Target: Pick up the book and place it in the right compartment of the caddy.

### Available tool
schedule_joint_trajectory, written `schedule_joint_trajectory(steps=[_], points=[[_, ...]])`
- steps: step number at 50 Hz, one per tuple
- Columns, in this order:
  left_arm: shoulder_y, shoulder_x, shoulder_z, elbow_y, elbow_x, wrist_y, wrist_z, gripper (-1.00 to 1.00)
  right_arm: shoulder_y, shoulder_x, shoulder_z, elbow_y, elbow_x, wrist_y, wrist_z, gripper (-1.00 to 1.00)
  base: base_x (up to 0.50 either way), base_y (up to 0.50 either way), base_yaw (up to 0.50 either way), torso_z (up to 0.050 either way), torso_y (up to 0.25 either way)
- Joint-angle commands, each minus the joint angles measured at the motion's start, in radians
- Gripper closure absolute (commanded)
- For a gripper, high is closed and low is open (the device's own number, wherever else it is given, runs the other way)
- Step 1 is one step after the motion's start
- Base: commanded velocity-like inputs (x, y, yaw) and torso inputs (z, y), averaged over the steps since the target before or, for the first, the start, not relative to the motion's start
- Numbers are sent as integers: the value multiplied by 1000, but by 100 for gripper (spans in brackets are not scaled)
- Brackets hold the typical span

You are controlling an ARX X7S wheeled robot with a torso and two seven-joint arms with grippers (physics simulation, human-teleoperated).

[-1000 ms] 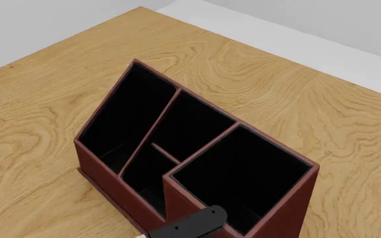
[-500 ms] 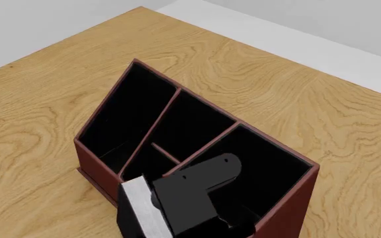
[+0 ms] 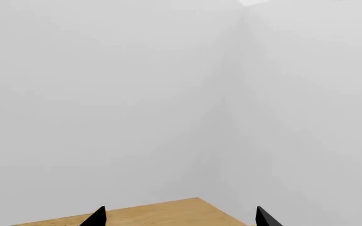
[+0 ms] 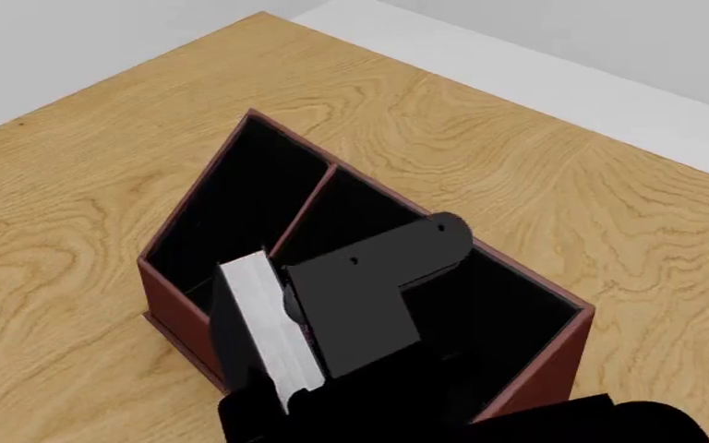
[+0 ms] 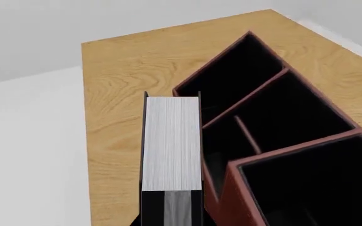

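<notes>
Head view: right gripper (image 4: 311, 323) clamps book (image 4: 262, 318) page-edges up above caddy (image 4: 195, 231), offset from right compartment (image 4: 521, 295); left gripper (image 3: 177, 217) spread, empty

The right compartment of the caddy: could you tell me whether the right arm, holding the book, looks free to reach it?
Probably yes. The right gripper holds the book above the caddy, and the right compartment is open with nothing inside, though the book now hangs nearer the narrower sections.

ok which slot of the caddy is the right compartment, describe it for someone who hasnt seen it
On the wooden table stands a reddish-brown caddy with a black interior. The right compartment is its big square corner section, with walls rising above the long narrow slot and two small slots beside it.
</notes>
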Motion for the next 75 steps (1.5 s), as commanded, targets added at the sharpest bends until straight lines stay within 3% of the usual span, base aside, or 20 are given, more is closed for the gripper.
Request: schedule_joint_trajectory(steps=[1,19,32,43,59,65,75], points=[[-1,-2,-4,-4,-4,4,-2,-100,91,4,9,0,41,2,40,100,0,0,0,0,0],[-2,-7,-11,-5,-16,6,-7,-100,260,48,8,34,164,-20,130,100,0,0,0,0,1],[1,-14,-28,6,-50,-2,-11,-100,272,105,45,52,180,-68,174,100,-1,0,0,1,2],[-77,-35,-53,28,-134,-67,-48,-100,409,127,-9,68,323,-131,358,100,0,0,0,0,2],[-56,-41,-89,25,-163,-41,-33,-100,416,205,12,102,344,-213,417,100,0,0,0,0,1],[-40,-39,-100,12,-186,-33,-17,-100,442,217,-20,111,375,-256,482,100,0,0,0,0,2],[-26,-55,-159,20,-259,-36,-19,-100,522,276,-192,102,413,-393,499,100,0,0,0,0,1]])
